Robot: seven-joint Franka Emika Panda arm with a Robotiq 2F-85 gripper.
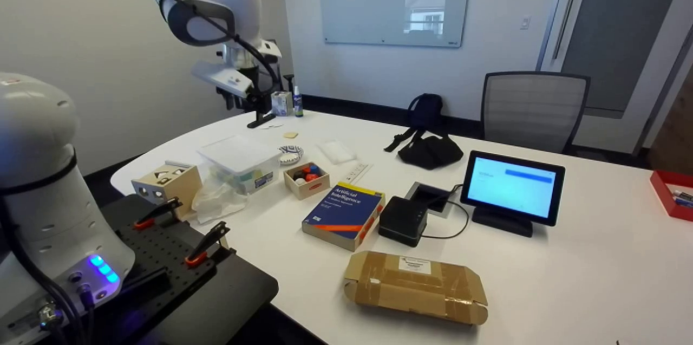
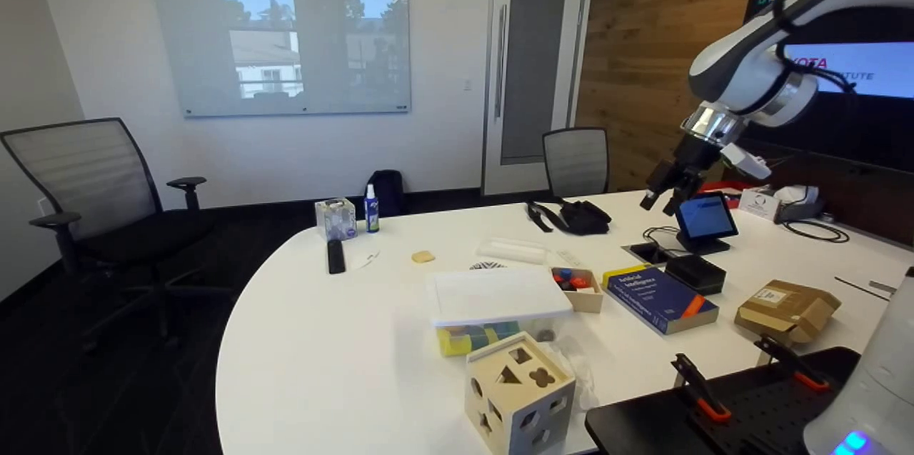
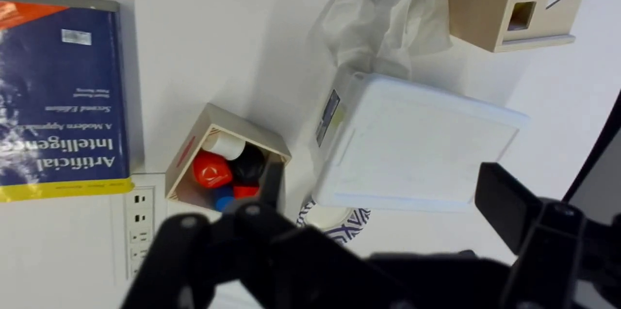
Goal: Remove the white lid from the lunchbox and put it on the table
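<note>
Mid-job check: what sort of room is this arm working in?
Most likely an office meeting room: there's a large white table, mesh-backed chairs around it, and a glossy whiteboard-like panel on the wall.

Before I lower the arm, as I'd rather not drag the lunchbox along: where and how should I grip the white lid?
Probably pinch the white lid by its short edge farthest from the book, coming level from that side, jaws above and below. It lies flat, its rim seems to jut past the lunchbox wall, and the plastic bag and dish crowd the opposite end.
</note>
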